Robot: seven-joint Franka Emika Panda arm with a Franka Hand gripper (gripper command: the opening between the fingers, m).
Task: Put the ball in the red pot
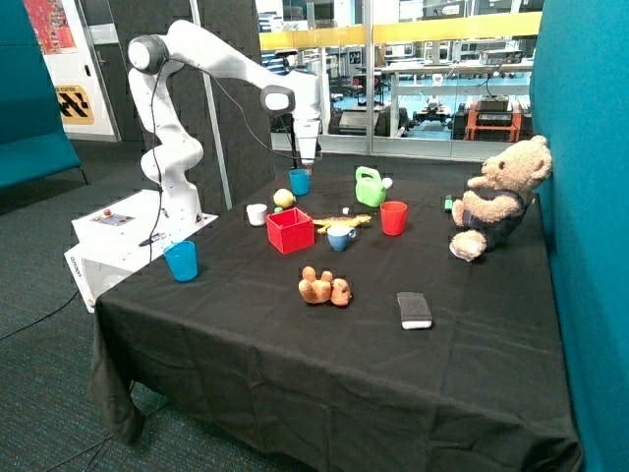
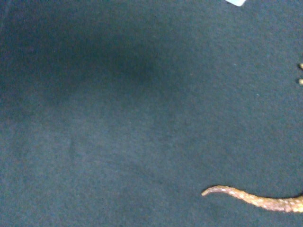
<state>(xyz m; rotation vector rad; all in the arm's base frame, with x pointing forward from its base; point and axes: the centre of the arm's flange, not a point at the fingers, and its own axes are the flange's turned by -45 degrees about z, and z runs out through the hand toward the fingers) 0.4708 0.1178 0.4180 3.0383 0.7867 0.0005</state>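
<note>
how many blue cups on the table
2: one blue cup at the table edge nearest the robot base, another blue cup at the far side under the gripper.

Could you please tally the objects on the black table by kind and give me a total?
Cups: 4 — blue cup, blue cup, red cup, blue-and-white cup
White small cup: 1
Toys: 3 — teddy bear, tan plush toy, long yellow toy animal
Ball: 1
Red pot: 1
Green watering can: 1
Dark block: 1
Small green and white things: about 3
Total: about 15
</note>
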